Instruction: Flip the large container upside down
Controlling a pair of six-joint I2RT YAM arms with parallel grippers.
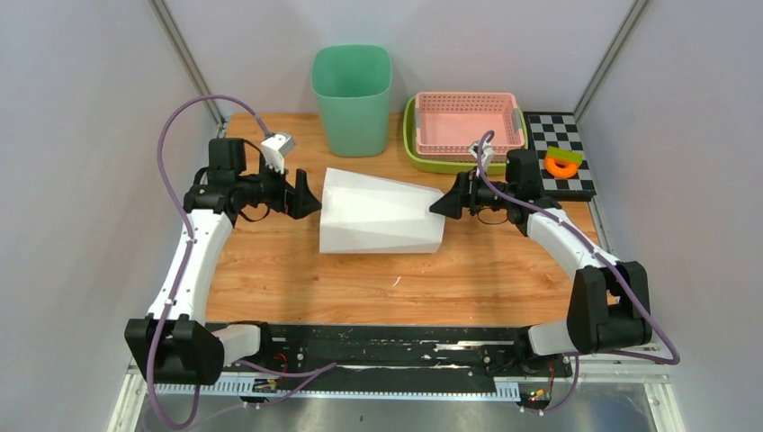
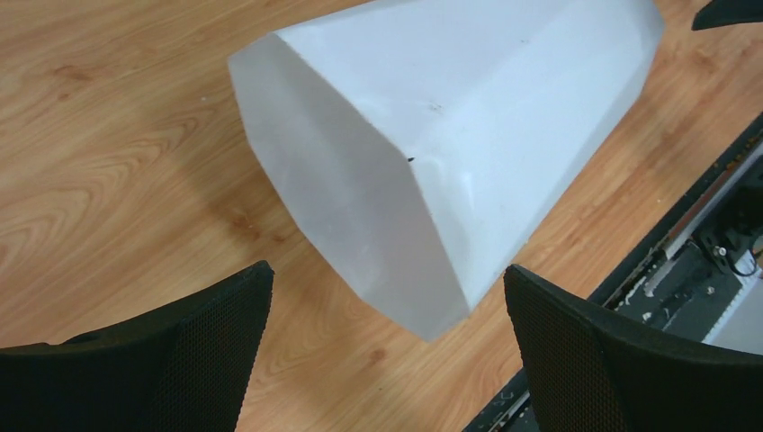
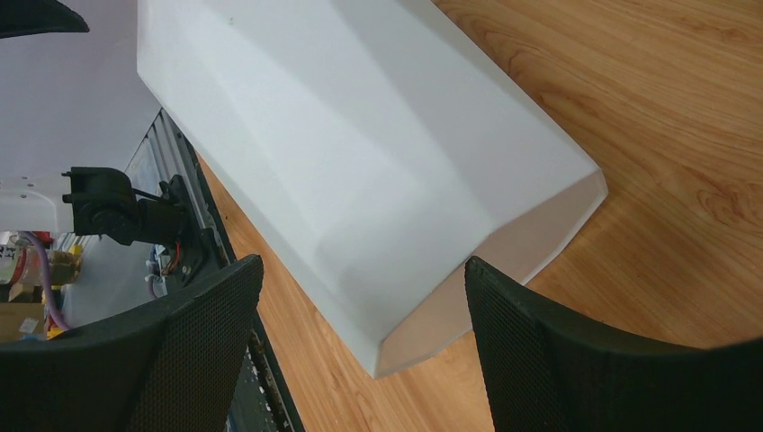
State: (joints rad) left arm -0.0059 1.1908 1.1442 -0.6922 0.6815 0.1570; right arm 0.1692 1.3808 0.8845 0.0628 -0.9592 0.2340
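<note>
Large white container (image 1: 380, 214) lies on its side mid-desk (image 1: 270, 274), long axis running left to right, between my two arms. Not upright, not inverted: I judge the flip about half made.

Left jaws: spread wide, empty, just off the container's left end. The left wrist view shows a flat, closed-looking face (image 2: 351, 207) turned toward me, with bare desk between my pads and the face. No contact that I can see.

Right jaws: also spread wide, empty, at the right end. In the top view the tips look very near or touching the wall, and I cannot tell which. In the right wrist view that end (image 3: 504, 270) looks hollow, so it is probably the mouth. Not certain.

Done, as I judge it: container tipped down onto its side.

Left to do: raise the closed end until the mouth sits flat on the desk, then let go and back off. That needs a hold or a push at one end, and neither pair of jaws has either now.

Green bin (image 1: 352, 94) and pink basket (image 1: 468, 119) stand behind, well apart from the work.
</note>
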